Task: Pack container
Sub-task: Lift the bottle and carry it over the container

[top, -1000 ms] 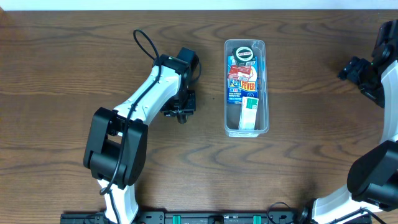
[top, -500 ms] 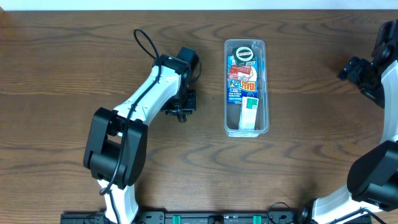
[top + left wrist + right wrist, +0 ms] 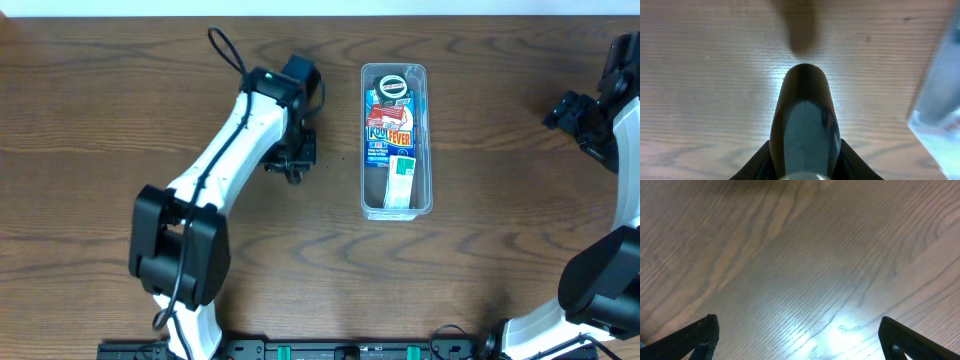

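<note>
Overhead view of a brown wood-grain counter (image 3: 90, 120) with two robot arms.

On the left, we see the white and black left arm (image 3: 235, 135) reaching from the near edge out toward the middle of the counter. Its left tool (image 3: 806, 147) points down at the bare wood, well left of the container. In the left wrist view, its black fingers (image 3: 767, 150) sit pressed against either side of a dark object (image 3: 805, 110). The object is glossy and round-ended, and we cannot tell what it is.

Just right of the middle lies the container (image 3: 427, 150), a clear bin resting flat on the counter with its open side up. Its long axis runs from the far edge toward the near edge, and its short ends face those edges. Neither tool touches it. Inside, at the far end, we see a round black-and-white disc (image 3: 393, 85). A blue printed packet (image 3: 389, 130) reading "FEVER" fills the middle, and a white and green packet (image 3: 402, 180) lies at the near end. All three sit lengthwise in the bin. The left wrist view catches one blurred wall of the bin at its right edge.

At the far right, the right tool (image 3: 797, 322) hangs over bare wood, well apart from the container. Its fingers are spread wide, one in each bottom corner of the right wrist view, with only the counter between them.
</note>
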